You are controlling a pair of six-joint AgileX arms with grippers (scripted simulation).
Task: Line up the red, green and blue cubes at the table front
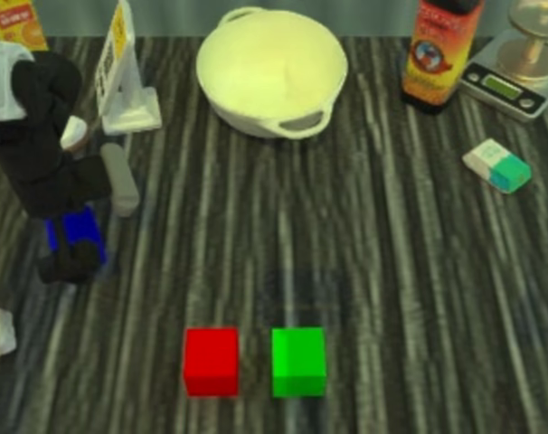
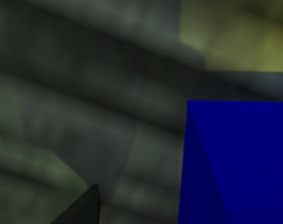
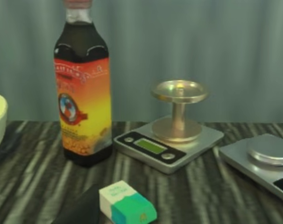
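Left gripper (image 1: 72, 242) stands low at the table's (image 1: 392, 289) left side with its fingers close to the blue cube (image 1: 75, 231) — red cube (image 1: 211, 361) and green cube (image 1: 298, 361) sit side by side, apart, at the front centre — right arm is out of the top view.

The bottle (image 3: 83, 93) wears a red and orange label, the eraser (image 3: 127, 204) faint print; neither is legible.
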